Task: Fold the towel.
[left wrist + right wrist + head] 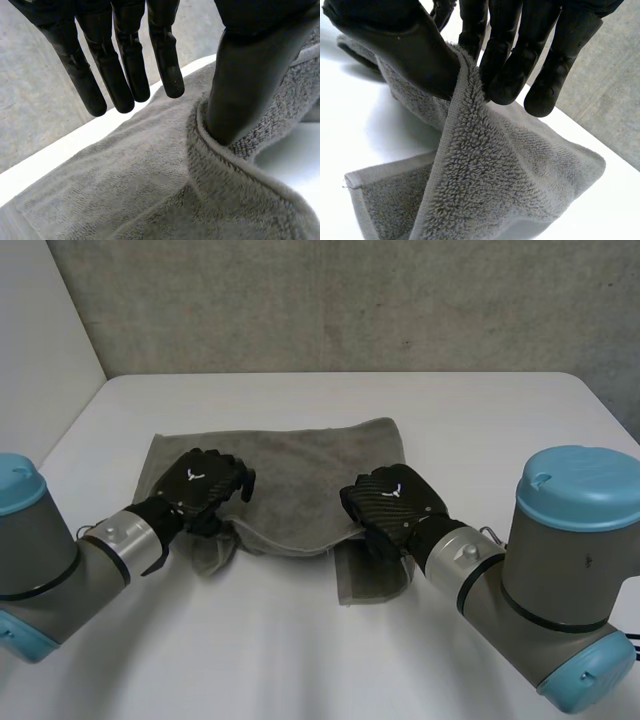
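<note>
1. The right hand's (395, 502) fingers (506, 75) press a raised hem of the grey towel (300, 462) against the thumb, holding it tight.
2. The left hand's (197, 485) fingers (125, 80) hang straight and spread over the cloth, holding nothing, and the thumb tip is tucked under a lifted hem.
3. The left hand sits at the towel's 8 o'clock corner, the right at its 5 o'clock corner.
4. The towel lies mid-table (330, 650), its 12 o'clock edge flat.

I had bare table (330, 400) open at twelve, three and nine o'clock of the towel (300, 470) — the left arm (60, 560) blocked seven, the right arm (545, 580) five, leaving a lane at six.
</note>
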